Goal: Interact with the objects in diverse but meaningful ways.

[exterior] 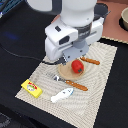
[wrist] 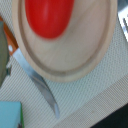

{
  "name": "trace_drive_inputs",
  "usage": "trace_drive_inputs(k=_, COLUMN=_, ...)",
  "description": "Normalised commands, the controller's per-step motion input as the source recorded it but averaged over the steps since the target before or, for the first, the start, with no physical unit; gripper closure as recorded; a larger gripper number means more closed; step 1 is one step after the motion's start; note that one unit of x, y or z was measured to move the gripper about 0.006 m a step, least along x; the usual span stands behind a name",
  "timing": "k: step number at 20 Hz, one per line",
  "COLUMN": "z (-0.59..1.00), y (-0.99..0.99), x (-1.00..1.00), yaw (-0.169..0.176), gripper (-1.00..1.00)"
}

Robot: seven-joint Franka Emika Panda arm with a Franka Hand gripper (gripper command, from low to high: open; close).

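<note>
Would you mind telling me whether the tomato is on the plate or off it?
On it. The tomato rests on the plate, and the wrist view shows it inside the rim, near one edge.

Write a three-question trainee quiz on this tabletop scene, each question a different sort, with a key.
1. True or false: the red tomato lies on the round tan plate.
2. Multiple choice: in the exterior view, which thing lies nearest the white toy fish? A) the yellow box with red marks B) the orange-handled knife C) the orange-handled utensil on the plate's far side
3. Fill in: the plate, cutlery and toys rest on a beige woven ____.

Key: 1 true; 2 B; 3 placemat.
</note>
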Motion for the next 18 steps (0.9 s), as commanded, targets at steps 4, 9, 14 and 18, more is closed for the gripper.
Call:
trace_drive_inputs(k=4, z=0.05, y=-0.47, x=-0.61, yaw=0.024, gripper=-1.0)
trace_drive_inputs(k=9, z=0.0, y=-0.57, x=-0.6, yaw=0.014, gripper=-1.0)
trace_drive_inputs(k=14, z=0.0, y=-0.67, x=-0.57, yaw=0.016, gripper=-1.0)
trace_drive_inputs(k=18, z=0.0, y=-0.69, x=-0.57, yaw=0.03, gripper=-1.0)
